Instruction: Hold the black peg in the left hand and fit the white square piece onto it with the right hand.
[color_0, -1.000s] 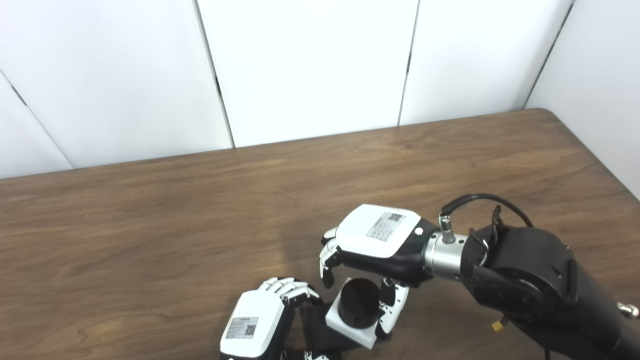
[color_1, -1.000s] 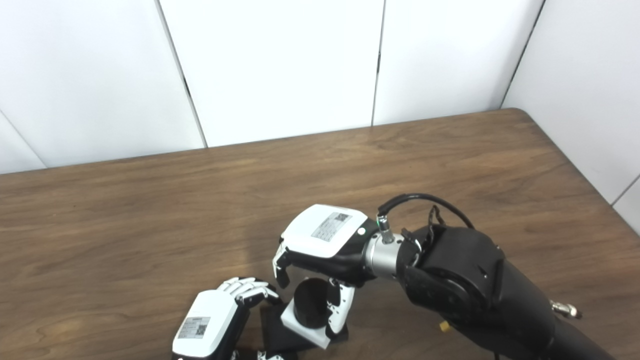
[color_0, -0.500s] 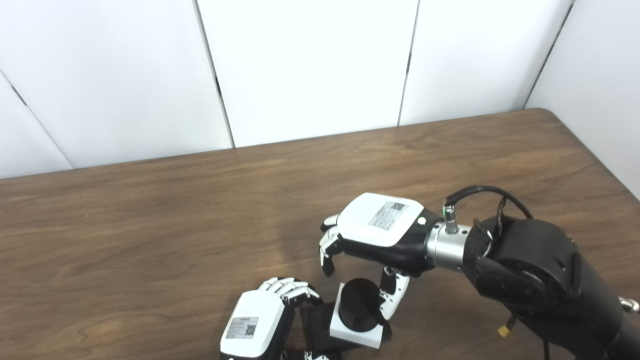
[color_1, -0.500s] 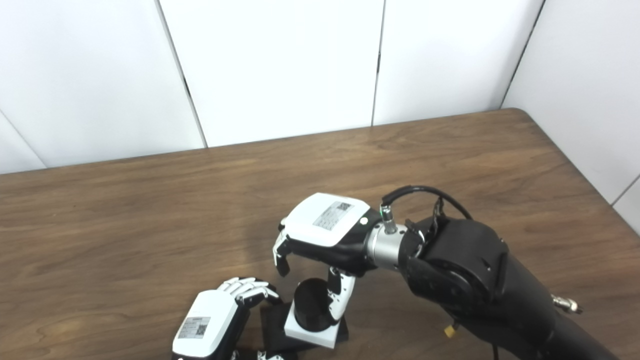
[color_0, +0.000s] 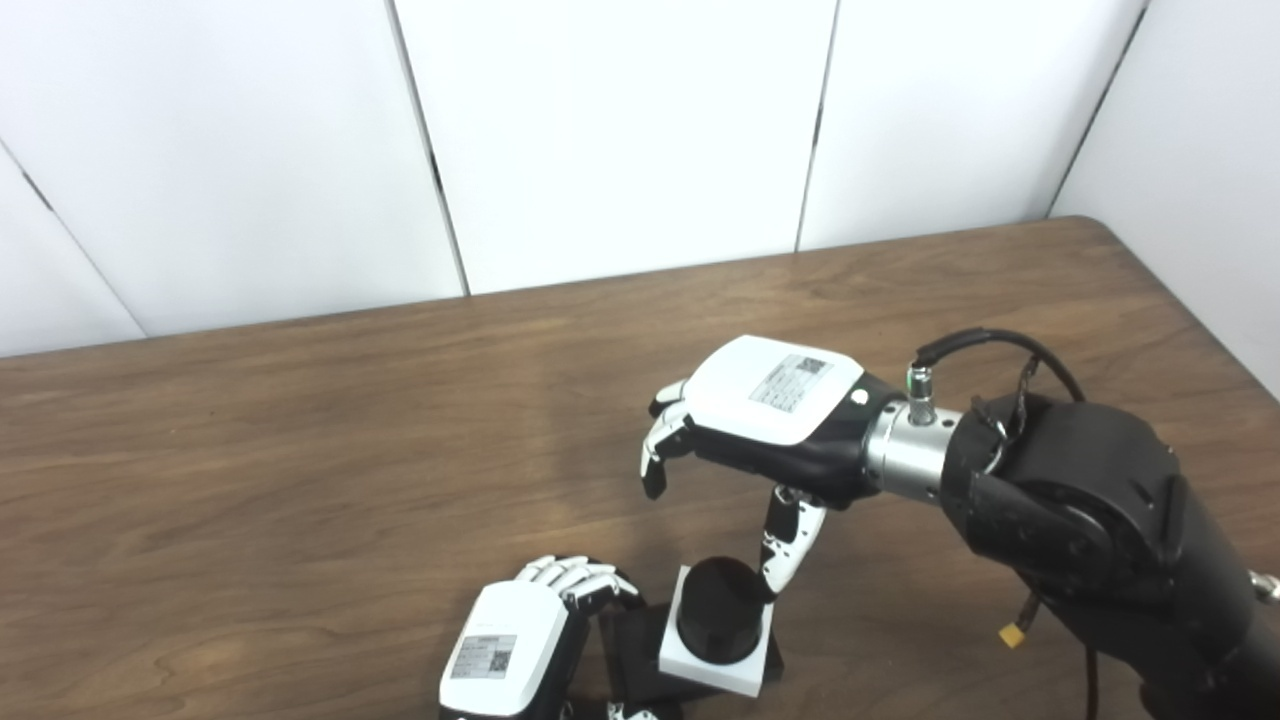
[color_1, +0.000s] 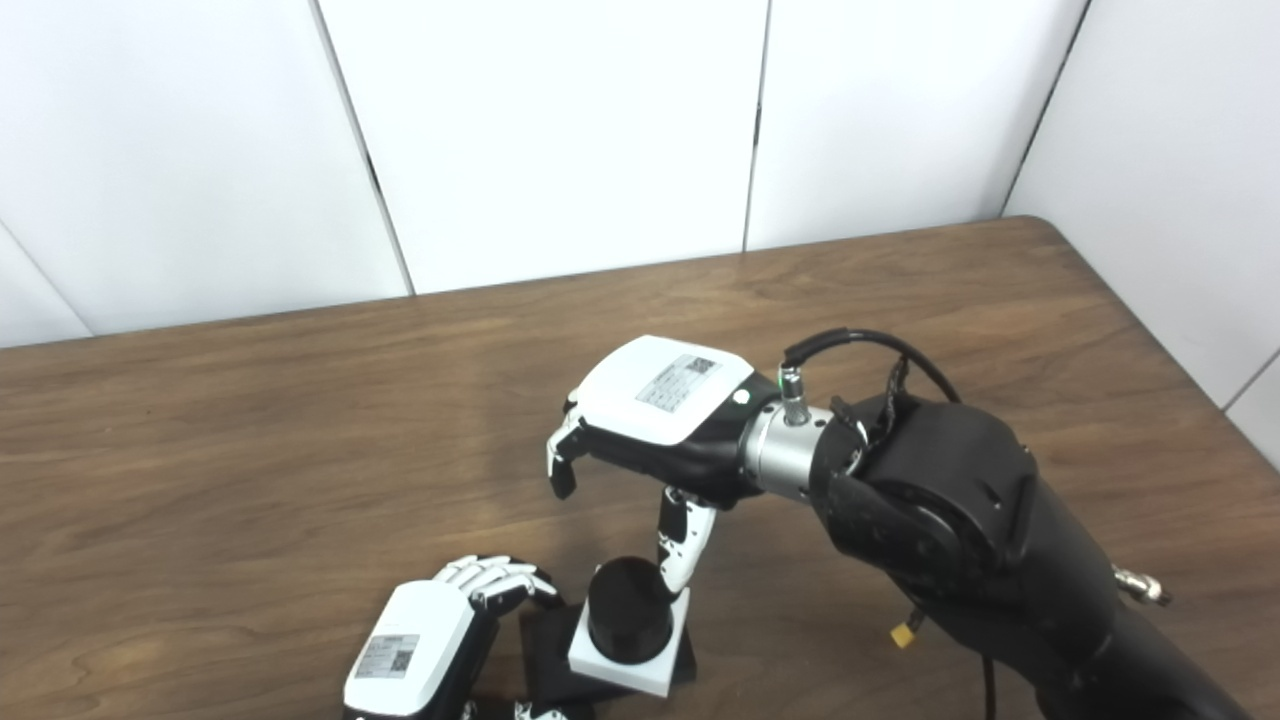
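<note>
- Left eye view and right eye view both look down on a brown wooden bench (color_0: 300, 480) with white wall panels (color_0: 600, 130) behind it.
- Near the bottom edge sits the black peg (color_0: 718, 622). It is round and stands up straight.
- The white square piece (color_0: 715, 668) is around the bottom of the peg, so the peg pokes up through its middle.
- Under the white piece is a flat black base (color_0: 625, 655). It sticks out to the left of the white piece.
- The left hand (color_0: 515, 650) comes in from the bottom edge. Its white fingers (color_0: 575, 577) curl over the left side of the black base, right beside the peg. The lower part of the hand is cut off by the picture edge, so I cannot tell how tight it holds.
- The right hand (color_0: 760, 430) hangs in the air above the peg and a bit behind it. It holds nothing.
- The right hand's fingers (color_0: 660, 455) are bent down but spread away from the thumb.
- The thumb (color_0: 785, 540) points down. Its tip is just beside the top right edge of the peg. I cannot tell if it touches.
- The right arm (color_0: 1080, 530) is black and thick, with a silver wrist ring and a black cable (color_0: 985, 345) that loops above it.
</note>
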